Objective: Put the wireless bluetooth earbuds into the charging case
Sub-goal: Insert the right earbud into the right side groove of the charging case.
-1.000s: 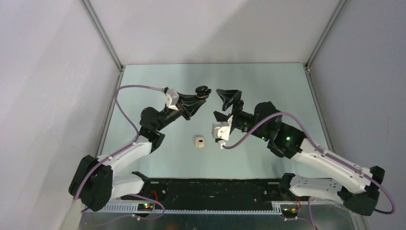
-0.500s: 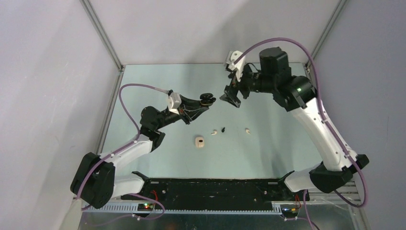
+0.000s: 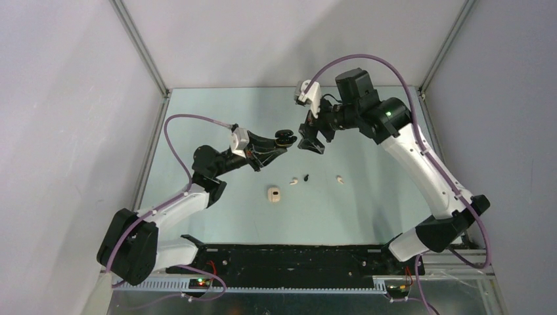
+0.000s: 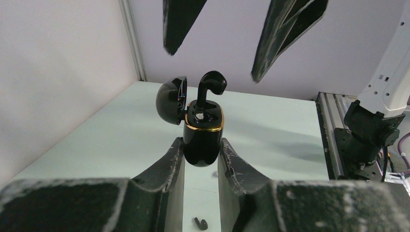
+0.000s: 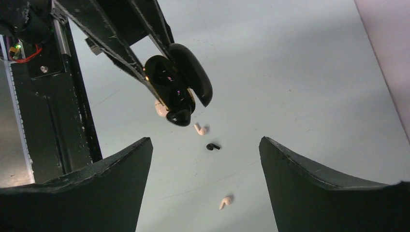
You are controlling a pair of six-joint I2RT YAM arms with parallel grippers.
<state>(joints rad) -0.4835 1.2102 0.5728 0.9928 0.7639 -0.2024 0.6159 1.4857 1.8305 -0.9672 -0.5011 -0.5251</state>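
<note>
two cases show: a cream case point(image 3: 274, 193) lies on the desk point(image 3: 368, 203), and the left tool point(image 4: 201, 150) is clenched on a black case point(image 4: 203, 137), lid open, a seated earbud point(image 4: 210, 87) standing upright in it. then a first cream earbud point(image 3: 294, 180) and a loose black earbud point(image 3: 307, 177) on the desk, the right tool point(image 3: 311, 140) released near the black case, and a second cream earbud point(image 3: 339, 178).
</note>
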